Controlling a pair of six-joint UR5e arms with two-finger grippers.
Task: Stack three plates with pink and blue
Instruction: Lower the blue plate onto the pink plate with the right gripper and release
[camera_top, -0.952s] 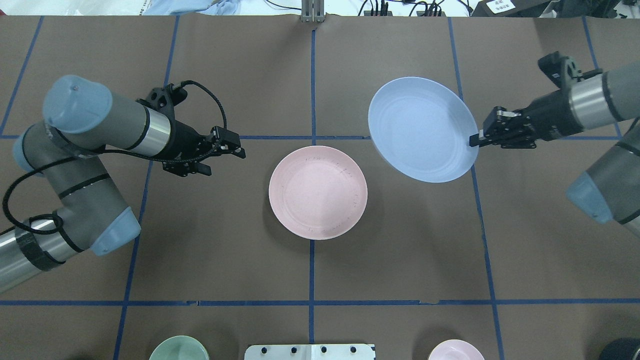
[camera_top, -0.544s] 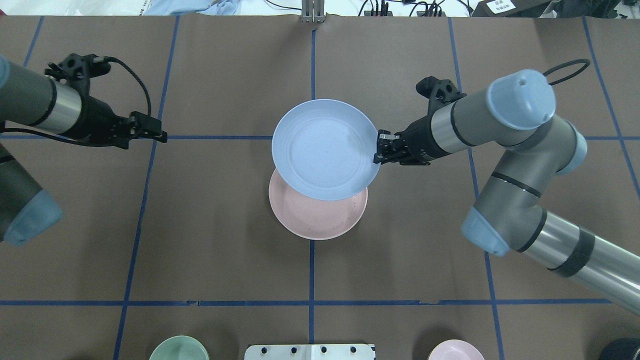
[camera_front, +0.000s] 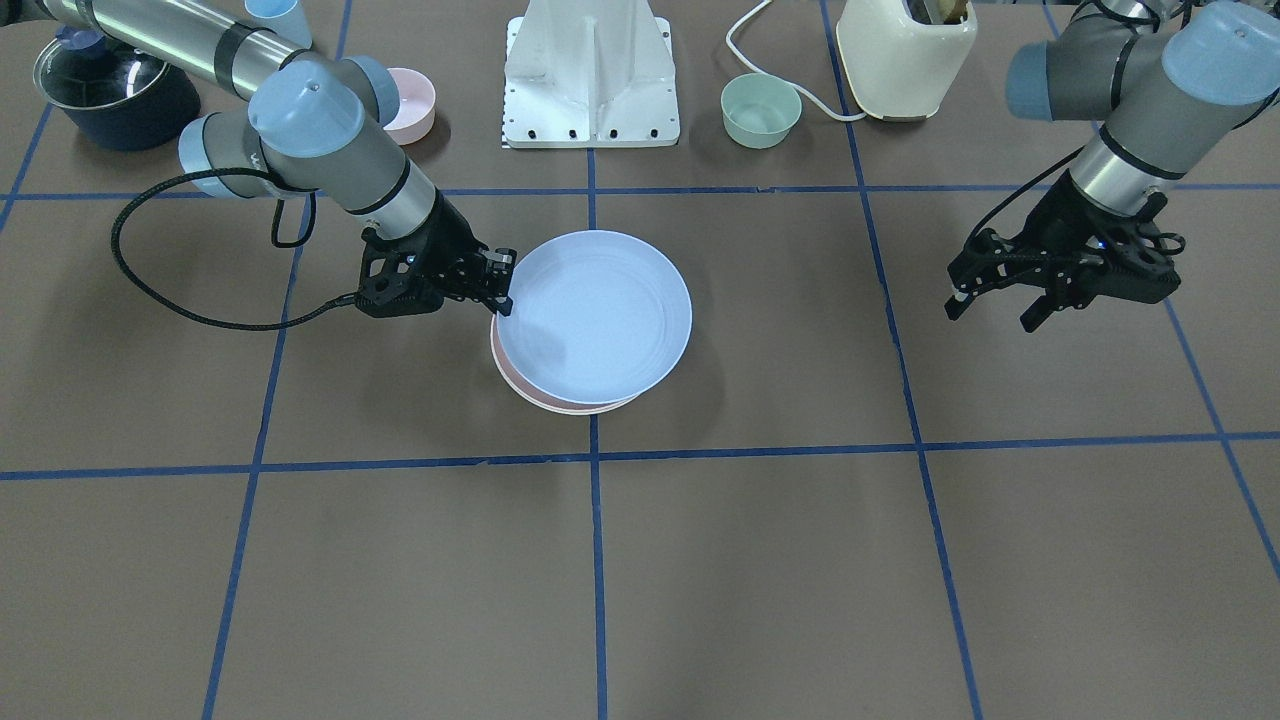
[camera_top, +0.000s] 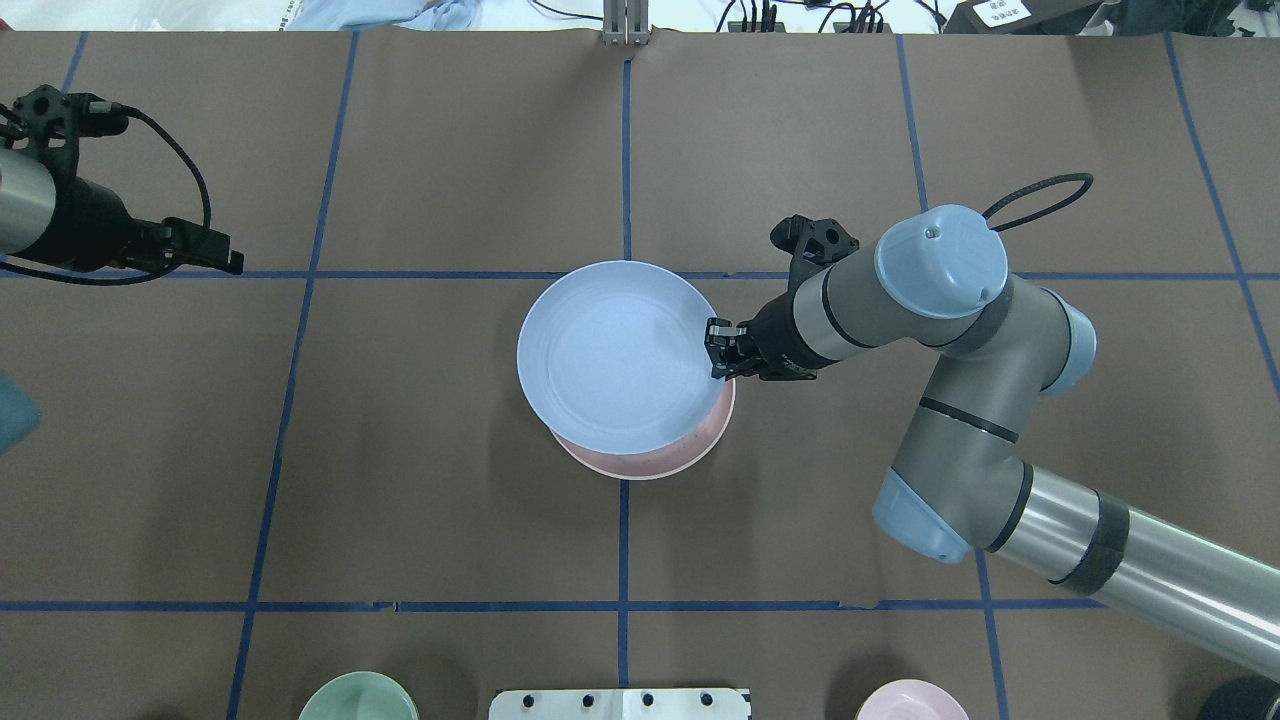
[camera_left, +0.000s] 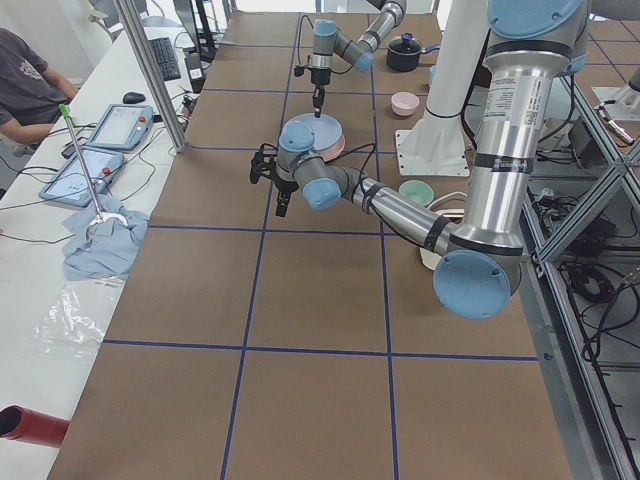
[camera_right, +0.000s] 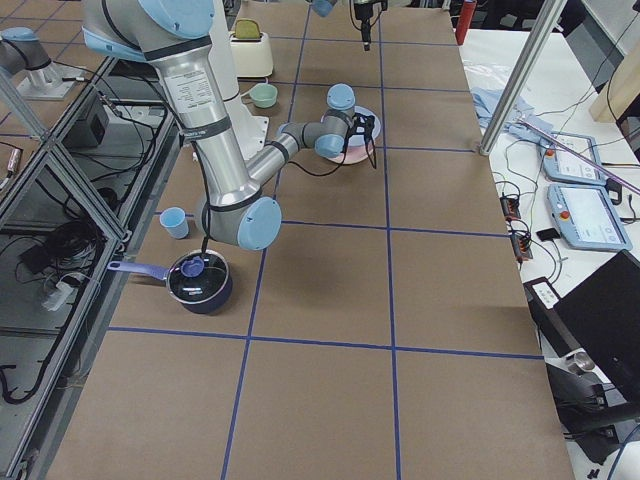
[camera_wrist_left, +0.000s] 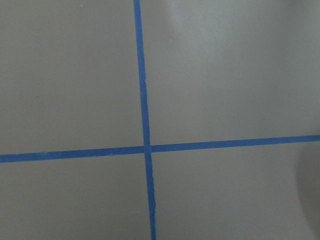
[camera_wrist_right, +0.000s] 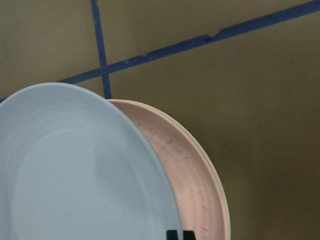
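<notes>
The light-blue plate (camera_top: 610, 355) hangs over the pink plate (camera_top: 700, 447) at the table's middle, shifted a little off it and slightly tilted. My right gripper (camera_top: 716, 352) is shut on the blue plate's right rim; it also shows in the front view (camera_front: 503, 285). In the right wrist view the blue plate (camera_wrist_right: 75, 175) covers most of the pink plate (camera_wrist_right: 185, 175), and a cream-green rim (camera_wrist_right: 220, 195) shows under the pink one. My left gripper (camera_top: 232, 262) is open and empty, far to the left; it also shows in the front view (camera_front: 990, 305).
A small green bowl (camera_front: 760, 110), a small pink bowl (camera_front: 410, 105), the white robot base (camera_front: 592, 75), a cream appliance (camera_front: 905, 55), a dark pot (camera_front: 115, 95) and a blue cup (camera_front: 275, 20) stand along the robot's side of the table.
My right arm carried the blue plate leftward from the far right to over the pink plate and brought it lower. My left arm drew back to the left.
</notes>
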